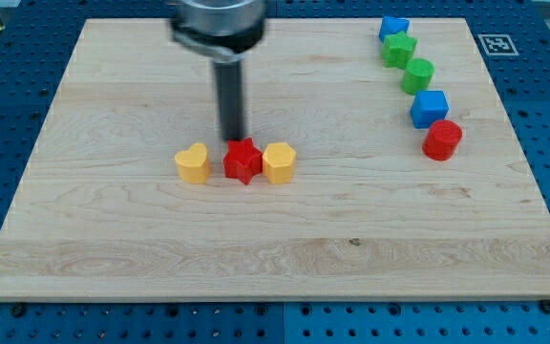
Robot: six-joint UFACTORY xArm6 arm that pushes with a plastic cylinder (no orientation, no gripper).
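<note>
My tip point(234, 140) stands just above the red star-shaped block point(243, 161) in the view, touching or almost touching its upper edge. A yellow heart-shaped block point(193, 162) lies a little to the star's left, with a small gap. A yellow hexagonal block point(279, 162) sits against the star's right side. The rod rises straight up to the dark arm head at the view's top.
Along the view's upper right runs a slanting line of blocks: a blue block point(393, 28), a green star point(399, 49), a green block point(418, 75), a blue cube point(430, 108) and a red block point(442, 139). The wooden board point(285, 248) lies on a blue perforated table.
</note>
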